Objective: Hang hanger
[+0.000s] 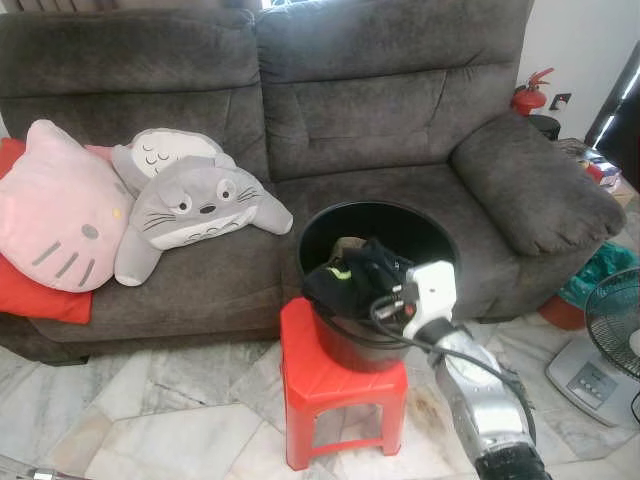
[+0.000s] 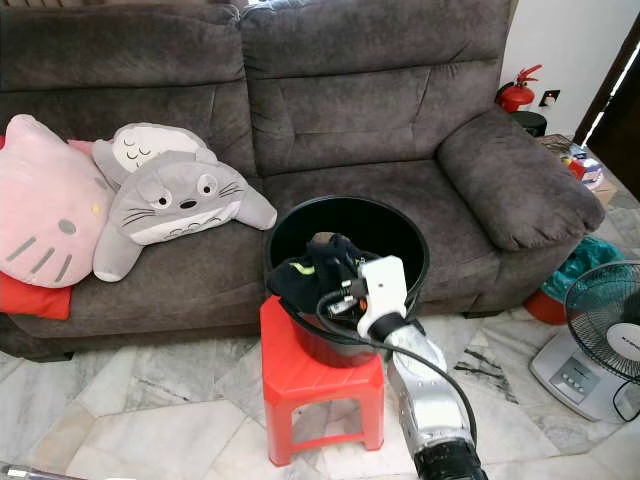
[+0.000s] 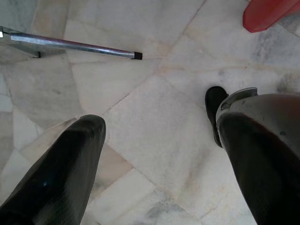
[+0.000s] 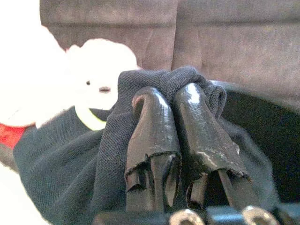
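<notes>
No hanger can be made out. What the right gripper (image 4: 176, 105) holds is a dark navy garment (image 1: 345, 280) with a small yellow-green patch, bunched at the near left rim of a black bucket (image 1: 440, 240). In the right wrist view the two black fingers (image 4: 152, 126) are pressed together with a fold of the navy cloth pinched between their tips, and the cloth drapes down below them. The silver right arm (image 1: 475, 390) reaches in from the near right, its white wrist housing and a black cable just above the bucket's near edge.

The bucket stands on a red plastic stool (image 1: 340, 395), which sits on a pale marble floor (image 1: 180, 420) just in front of a dark grey sofa (image 1: 380, 110). On the sofa's left seat lie a grey Totoro plush (image 1: 190, 205), a pink cat-face cushion (image 1: 55, 215) and a red cushion (image 1: 35, 300) under it.

To the far right, a red fire extinguisher (image 1: 530, 95) stands behind the sofa arm, and a floor fan (image 1: 610, 335) sits near the right edge. No writing can be read.

The left gripper (image 3: 154, 154) hangs over the floor, fingers spread apart and holding nothing; a metal bar (image 3: 70, 44) and a red stool leg (image 3: 274, 14) lie beyond.
</notes>
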`<state>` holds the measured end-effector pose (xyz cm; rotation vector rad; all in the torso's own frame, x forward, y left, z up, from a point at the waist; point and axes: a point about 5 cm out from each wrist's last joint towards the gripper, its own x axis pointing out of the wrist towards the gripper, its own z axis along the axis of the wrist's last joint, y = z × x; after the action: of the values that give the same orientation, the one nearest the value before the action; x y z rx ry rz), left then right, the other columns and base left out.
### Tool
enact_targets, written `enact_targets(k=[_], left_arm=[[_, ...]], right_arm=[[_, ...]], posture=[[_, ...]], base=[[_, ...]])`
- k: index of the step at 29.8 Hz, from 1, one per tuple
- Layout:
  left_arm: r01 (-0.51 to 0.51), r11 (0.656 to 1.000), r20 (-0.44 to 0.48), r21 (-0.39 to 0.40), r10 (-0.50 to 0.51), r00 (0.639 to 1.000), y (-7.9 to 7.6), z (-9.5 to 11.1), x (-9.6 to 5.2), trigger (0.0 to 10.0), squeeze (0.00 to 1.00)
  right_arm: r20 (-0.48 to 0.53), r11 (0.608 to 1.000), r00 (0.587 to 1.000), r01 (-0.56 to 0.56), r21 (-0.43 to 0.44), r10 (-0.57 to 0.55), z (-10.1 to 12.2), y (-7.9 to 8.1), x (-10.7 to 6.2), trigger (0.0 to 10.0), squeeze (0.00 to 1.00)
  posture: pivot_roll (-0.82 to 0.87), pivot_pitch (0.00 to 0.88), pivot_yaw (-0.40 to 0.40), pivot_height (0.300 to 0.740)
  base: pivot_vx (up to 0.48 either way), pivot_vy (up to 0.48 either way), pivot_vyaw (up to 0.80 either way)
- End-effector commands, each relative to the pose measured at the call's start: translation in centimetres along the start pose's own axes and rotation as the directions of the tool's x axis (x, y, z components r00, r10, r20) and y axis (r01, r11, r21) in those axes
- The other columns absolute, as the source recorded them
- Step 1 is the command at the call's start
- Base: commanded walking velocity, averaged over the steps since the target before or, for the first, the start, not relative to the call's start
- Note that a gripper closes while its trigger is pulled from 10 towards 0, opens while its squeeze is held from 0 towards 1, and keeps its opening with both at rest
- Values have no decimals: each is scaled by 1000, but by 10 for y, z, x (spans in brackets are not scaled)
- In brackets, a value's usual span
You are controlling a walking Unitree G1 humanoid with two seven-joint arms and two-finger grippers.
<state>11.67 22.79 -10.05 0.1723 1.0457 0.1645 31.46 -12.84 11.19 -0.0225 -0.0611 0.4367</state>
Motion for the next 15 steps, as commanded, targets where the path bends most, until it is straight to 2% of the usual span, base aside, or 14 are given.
enact_targets(k=[1, 5, 7, 11, 12, 15], left_arm=[[-10, 1000, -10, 14, 10, 1000, 3, -3, -1, 10000, 0], [-10, 1000, -10, 13, 10, 1000, 3, -3, -1, 10000, 0], [-11, 1000, -10, 11, 11, 1000, 3, -3, -1, 10000, 0], [-11, 1000, -10, 9, 11, 1000, 3, -3, -1, 10000, 0], [-11, 1000, -10, 6, 11, 1000, 3, -3, -1, 10000, 0], [-12, 1000, -11, 4, 12, 1000, 3, -3, -1, 10000, 0]], right_arm=[[80, 1000, 997, 4, -5, -3, 23, -2, 8, 0, 0], [93, 1000, 996, 2, -6, -1, 27, -3, 10, 0, 0], [132, 1000, 991, -6, -13, 7, 41, -3, 16, 0, 0], [154, 1000, 988, -15, -24, 19, 49, -3, 19, 0, 0], [195, 999, 981, -18, -27, 23, 64, -5, 23, 0, 0], [236, 999, 971, -20, -26, 26, 79, -7, 27, 0, 0]], posture=[[-169, 0, 61, 740], [-170, 0, 60, 740], [-170, 0, 60, 740], [-170, 0, 60, 740], [-172, 0, 60, 740], [-173, 0, 61, 740]], base=[[0, 0, 0], [0, 0, 0], [0, 0, 0], [0, 0, 0], [0, 0, 0], [0, 0, 0]])
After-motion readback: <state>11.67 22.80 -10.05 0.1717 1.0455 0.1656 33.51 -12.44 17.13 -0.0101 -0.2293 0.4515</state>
